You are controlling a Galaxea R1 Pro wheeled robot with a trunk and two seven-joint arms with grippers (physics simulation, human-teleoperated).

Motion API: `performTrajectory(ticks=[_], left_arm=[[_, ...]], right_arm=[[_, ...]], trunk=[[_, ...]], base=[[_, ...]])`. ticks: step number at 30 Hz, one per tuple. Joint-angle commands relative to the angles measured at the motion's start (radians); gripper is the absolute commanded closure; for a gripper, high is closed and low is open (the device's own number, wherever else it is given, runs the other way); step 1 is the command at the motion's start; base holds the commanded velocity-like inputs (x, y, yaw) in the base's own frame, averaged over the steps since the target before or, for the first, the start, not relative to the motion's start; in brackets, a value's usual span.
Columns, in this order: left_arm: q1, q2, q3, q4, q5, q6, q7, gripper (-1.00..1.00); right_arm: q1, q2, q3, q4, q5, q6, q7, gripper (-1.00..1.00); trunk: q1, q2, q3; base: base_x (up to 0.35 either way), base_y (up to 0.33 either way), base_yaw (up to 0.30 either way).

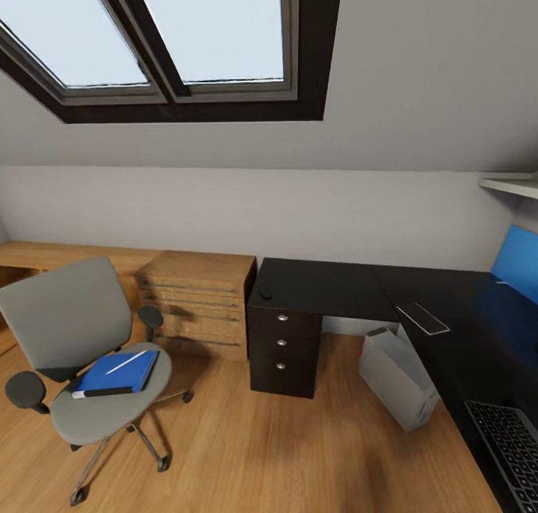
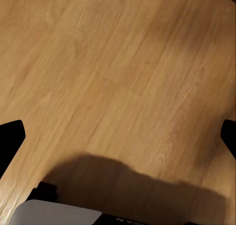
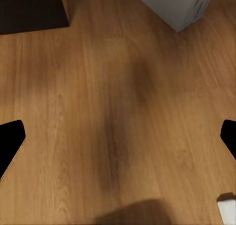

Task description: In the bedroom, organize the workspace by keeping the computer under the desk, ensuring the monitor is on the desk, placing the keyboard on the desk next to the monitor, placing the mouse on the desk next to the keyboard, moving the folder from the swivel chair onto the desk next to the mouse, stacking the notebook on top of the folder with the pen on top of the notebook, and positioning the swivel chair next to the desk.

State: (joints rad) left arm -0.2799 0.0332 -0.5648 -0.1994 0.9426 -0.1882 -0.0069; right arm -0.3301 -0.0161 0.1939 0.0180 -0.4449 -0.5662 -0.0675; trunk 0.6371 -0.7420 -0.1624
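Observation:
The swivel chair [image 1: 71, 326] stands on the wood floor at the left, apart from the desk [image 1: 321, 289]. On its seat lies the blue folder [image 1: 112, 375] with the white pen [image 1: 125, 362] on top; a dark strip shows along the folder's front edge. The small black mouse [image 1: 265, 295] sits on the desk's left corner. The keyboard [image 1: 512, 446] lies at the lower right on the desk. The grey computer [image 1: 396, 378] leans on the floor by the desk and also shows in the right wrist view [image 3: 172, 3]. Both the left gripper [image 2: 118, 136] and the right gripper [image 3: 118, 136] are open over bare floor.
A wooden drawer chest [image 1: 198, 300] stands between chair and desk, beside the desk's black drawers [image 1: 282, 341]. A blue panel [image 1: 517, 262] rises at the desk's far right, and a flat dark slab [image 1: 422, 317] lies on the top. Sloped wall and skylight [image 1: 172, 34] are above.

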Motion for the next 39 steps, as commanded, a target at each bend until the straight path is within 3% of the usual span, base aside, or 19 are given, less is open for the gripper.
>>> performTrajectory(ticks=[1, 6, 7, 9, 17, 21, 23, 26, 27, 31, 39], left_arm=[[-0.001, 0.001, -0.009, 0.0, 0.01, -0.004, -0.001, -1.0], [-0.001, -0.001, -0.009, 0.0, 0.01, -0.004, -0.001, -1.0], [-0.001, -0.001, -0.009, 0.0, 0.01, -0.003, -0.001, -1.0], [-0.001, -0.001, -0.009, 0.0, 0.01, -0.003, -0.001, -1.0], [-0.001, 0.0, -0.014, 0.0, 0.011, -0.002, -0.001, -1.0], [-0.001, 0.0, -0.015, 0.0, 0.011, -0.003, 0.0, -1.0], [-0.001, 0.001, -0.015, 0.0, 0.012, -0.003, 0.0, -1.0], [-0.001, 0.001, -0.015, 0.0, 0.012, -0.003, 0.001, -1.0], [-0.001, 0.001, -0.015, 0.0, 0.012, -0.002, 0.001, -1.0], [-0.001, 0.001, -0.015, 0.0, 0.012, -0.002, 0.001, -1.0], [-0.001, -0.001, -0.021, 0.014, 0.012, -0.003, 0.001, -1.0]], right_arm=[[-0.001, 0.0, 0.009, 0.002, -0.003, -0.004, -0.005, -1.0], [-0.001, 0.006, 0.011, -0.027, -0.004, -0.016, 0.0, -1.0], [-0.001, 0.028, 0.009, -0.074, -0.003, -0.015, -0.001, -1.0], [0.001, 0.033, 0.007, -0.028, -0.002, -0.012, -0.003, -1.0], [0.036, 0.03, 0.005, -0.021, -0.007, -0.016, -0.011, -1.0], [0.038, 0.017, 0.002, -0.11, -0.009, -0.013, -0.013, -1.0], [0.038, 0.009, -0.009, -0.13, -0.011, -0.013, -0.013, -1.0], [0.039, -0.011, -0.101, -0.142, -0.054, -0.017, -0.012, -1.0], [0.039, -0.01, -0.111, -0.131, -0.056, -0.02, -0.01, -1.0], [0.039, -0.001, -0.119, -0.078, -0.051, -0.026, -0.006, -1.0], [0.039, -0.003, -0.121, -0.063, -0.047, -0.038, -0.006, -1.0]], trunk=[[0.001, -0.001, -0.002], [0.001, -0.001, -0.002], [0.001, -0.001, -0.002], [0.001, -0.001, -0.002], [0.001, -0.001, -0.002], [0.001, -0.001, -0.002], [0.001, -0.001, -0.002], [0.001, -0.001, -0.002], [0.001, -0.001, -0.002], [0.001, -0.001, -0.002], [0.001, -0.001, -0.002]], base=[[0.331, 0.0, 0.0], [0.331, 0.0, 0.0], [0.331, 0.0, 0.0], [0.331, 0.0, 0.0], [0.331, 0.0, 0.0], [0.331, 0.0, 0.0], [0.331, 0.0, 0.0], [0.331, 0.0, 0.0], [0.33, 0.0, 0.0], [0.33, 0.0, 0.0], [0.331, 0.0, 0.0]])
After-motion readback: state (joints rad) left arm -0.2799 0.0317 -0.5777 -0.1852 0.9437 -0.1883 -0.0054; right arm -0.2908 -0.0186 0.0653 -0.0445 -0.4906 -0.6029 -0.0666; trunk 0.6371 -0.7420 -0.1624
